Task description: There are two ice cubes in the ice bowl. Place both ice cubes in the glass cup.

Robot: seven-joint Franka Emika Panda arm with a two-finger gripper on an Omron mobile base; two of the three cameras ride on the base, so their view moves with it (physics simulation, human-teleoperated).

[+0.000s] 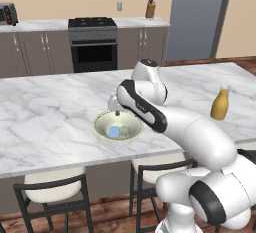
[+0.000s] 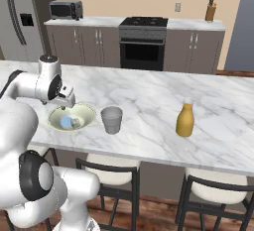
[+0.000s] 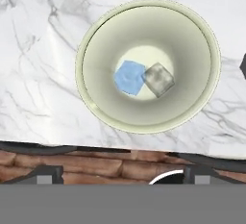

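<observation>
Ice cubes (image 3: 143, 78) lie touching in the ice bowl (image 3: 96, 40) near the surface's front edge; we should descend centred on one; tool (image 2: 65, 102) opening: cannot tell.

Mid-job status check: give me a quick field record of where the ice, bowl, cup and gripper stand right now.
ice cubes: both in the ice bowl, side by side at its bottom; blue cube next to the greyer cube
glass cup: upright on the counter, beside the bowl, no ice visible inside
gripper: above the bowl, holding nothing; open or shut cannot be told
orange bottle: upright, farther along the counter past the cup
progress: no cube moved yet
</observation>
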